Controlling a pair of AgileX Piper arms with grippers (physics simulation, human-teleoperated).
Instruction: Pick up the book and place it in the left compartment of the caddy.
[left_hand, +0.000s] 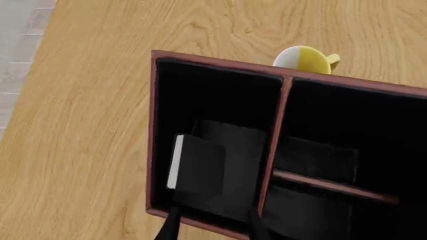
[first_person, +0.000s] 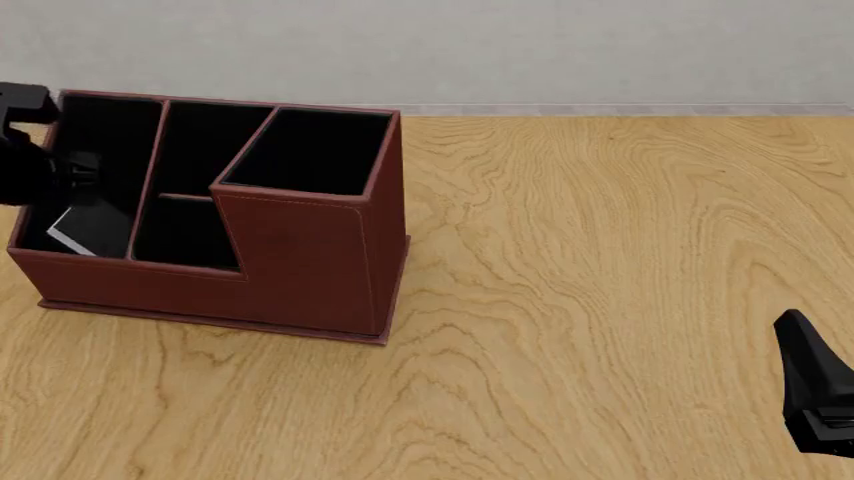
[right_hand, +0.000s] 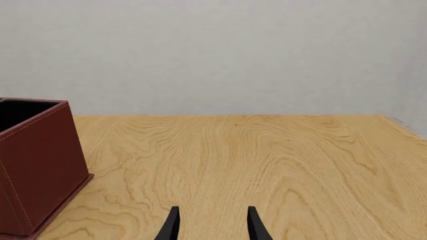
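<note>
4 black-lined compartments in the caddy, reddish-brown leather-look with pale stitching, 1 a taller square tower. The book (thin black rectangle, white page edge) sits tilted inside the left compartment, the long narrow slot at the caddy's left end. Left gripper hangs above that slot, jaws spread and apart from the book. Right gripper hovers low over bare wood-grain table, well apart from the caddy, jaws spread, gripping nothing. A yellow-and-white rounded object peeks from behind the caddy; can't tell what it is.
</note>
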